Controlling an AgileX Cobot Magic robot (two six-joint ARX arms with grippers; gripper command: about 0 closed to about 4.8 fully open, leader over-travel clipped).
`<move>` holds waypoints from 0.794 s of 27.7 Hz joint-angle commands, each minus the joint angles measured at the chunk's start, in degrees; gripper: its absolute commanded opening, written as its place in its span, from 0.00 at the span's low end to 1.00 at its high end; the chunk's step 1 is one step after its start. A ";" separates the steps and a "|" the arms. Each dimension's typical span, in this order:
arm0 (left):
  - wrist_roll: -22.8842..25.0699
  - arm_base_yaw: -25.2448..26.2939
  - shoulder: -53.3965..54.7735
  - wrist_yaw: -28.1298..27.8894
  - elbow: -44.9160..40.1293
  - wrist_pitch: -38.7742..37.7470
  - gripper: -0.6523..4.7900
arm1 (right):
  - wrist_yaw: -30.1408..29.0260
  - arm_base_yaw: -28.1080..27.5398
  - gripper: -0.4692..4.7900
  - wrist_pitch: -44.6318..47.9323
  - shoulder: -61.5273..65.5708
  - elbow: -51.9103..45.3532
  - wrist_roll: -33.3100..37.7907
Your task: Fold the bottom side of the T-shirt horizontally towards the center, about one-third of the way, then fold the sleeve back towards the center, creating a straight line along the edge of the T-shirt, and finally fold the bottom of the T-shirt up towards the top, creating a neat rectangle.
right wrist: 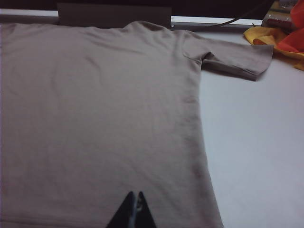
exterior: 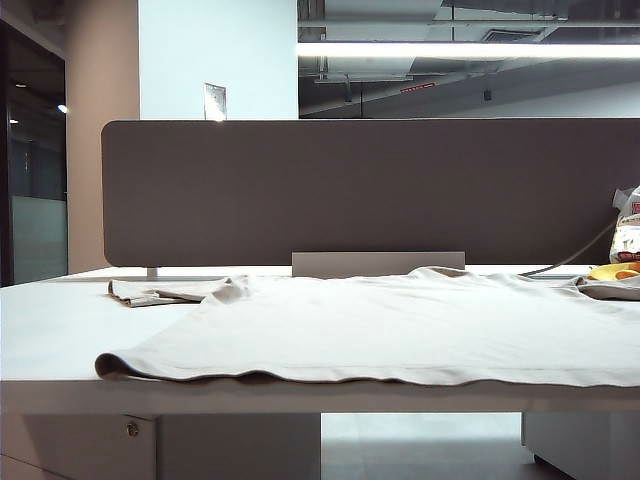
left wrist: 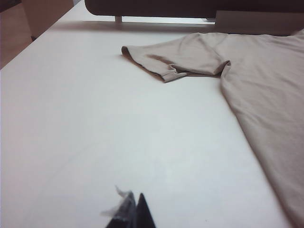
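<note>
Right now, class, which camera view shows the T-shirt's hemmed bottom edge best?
The exterior view: the bottom of the T-shirt runs along the table's near edge, its stitched hem in plain sight. The right wrist view shows only a short stretch beside the shut right gripper. The left wrist view shows a sleeve, no hem.

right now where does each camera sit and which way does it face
Exterior view: low at the table's near edge, facing across the T-shirt to the grey partition; no arm shows.
Left wrist view: above the bare table, looking over the shirt's sleeve; the shut left tool shows.
Right wrist view: above the shirt body, facing the collar and the yellow-orange item; the shut right tool shows.
Shared: all three show the T-shirt.
</note>
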 commanded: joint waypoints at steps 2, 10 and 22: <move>-2.03 0.02 0.00 0.59 -0.31 0.50 0.11 | -1.01 0.04 0.09 1.70 0.00 -0.22 1.79; -11.65 0.02 0.04 9.84 -0.24 0.31 0.12 | -1.51 0.04 0.09 1.95 0.00 0.00 13.90; -23.41 -2.32 0.33 16.46 -0.02 0.22 0.12 | 7.06 0.04 0.08 -1.20 13.07 9.62 17.49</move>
